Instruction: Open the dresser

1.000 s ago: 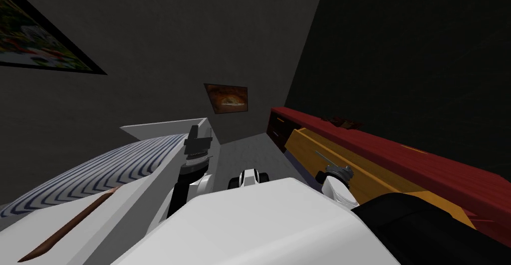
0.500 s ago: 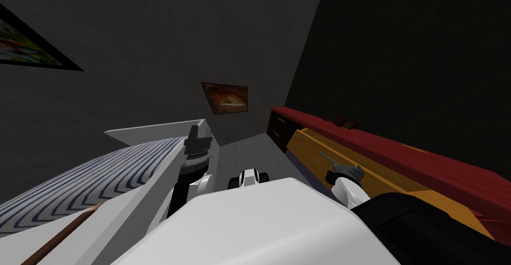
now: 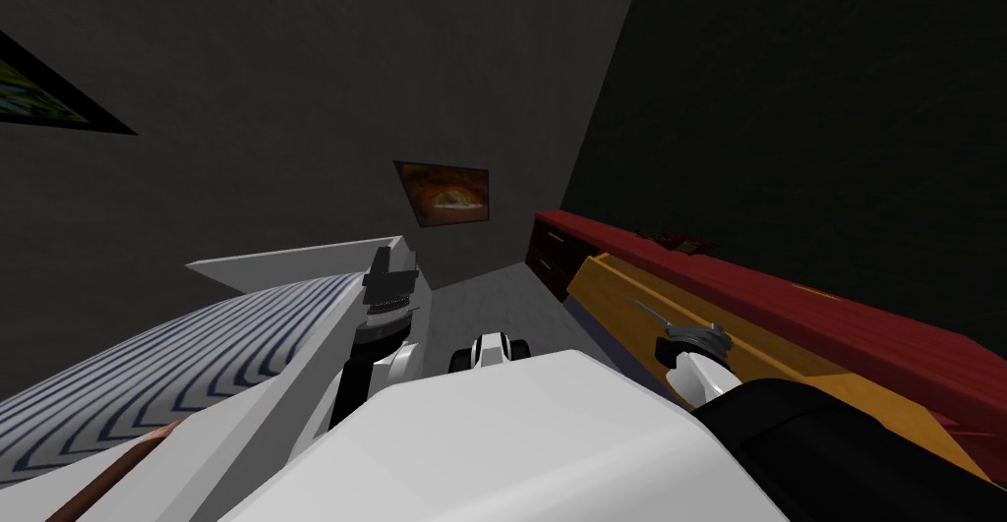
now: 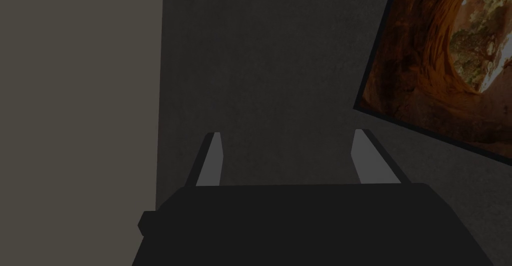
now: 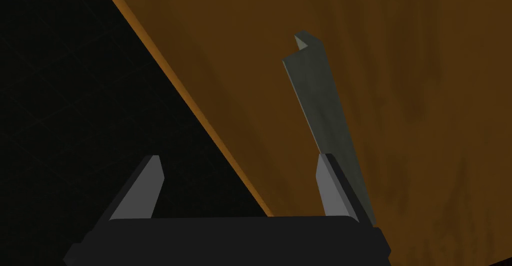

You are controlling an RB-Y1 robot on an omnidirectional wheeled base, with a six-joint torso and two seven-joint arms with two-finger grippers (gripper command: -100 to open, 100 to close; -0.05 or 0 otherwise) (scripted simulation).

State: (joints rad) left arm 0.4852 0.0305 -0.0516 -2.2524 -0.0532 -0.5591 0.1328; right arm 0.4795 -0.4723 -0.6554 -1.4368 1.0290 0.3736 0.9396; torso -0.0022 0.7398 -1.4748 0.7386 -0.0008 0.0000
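Observation:
A long dark red dresser (image 3: 787,300) runs along the right wall. One yellow-orange drawer front (image 3: 615,285) stands out from it, slanting into the aisle. Its grey bar handle (image 3: 651,314) lies just ahead of my right gripper (image 3: 681,329). In the right wrist view the right gripper (image 5: 239,157) is open, and the handle (image 5: 320,107) runs up the orange front (image 5: 410,77), passing close behind one finger (image 5: 327,183), not between the two. My left gripper (image 3: 391,256) is raised beside the bed, and its fingers (image 4: 367,155) stand open with nothing between them.
A bed with a blue-striped cover (image 3: 197,349) and a white frame (image 3: 295,256) fills the left side. A narrow strip of grey floor (image 3: 492,300) runs between bed and dresser. A small dark object (image 3: 679,241) lies on the dresser top. Closed red drawers (image 3: 546,251) show at the far end.
The head view has moved forward a little, so the bed and the left wall picture slid left. My right hand has shifted right and nearer along the orange front.

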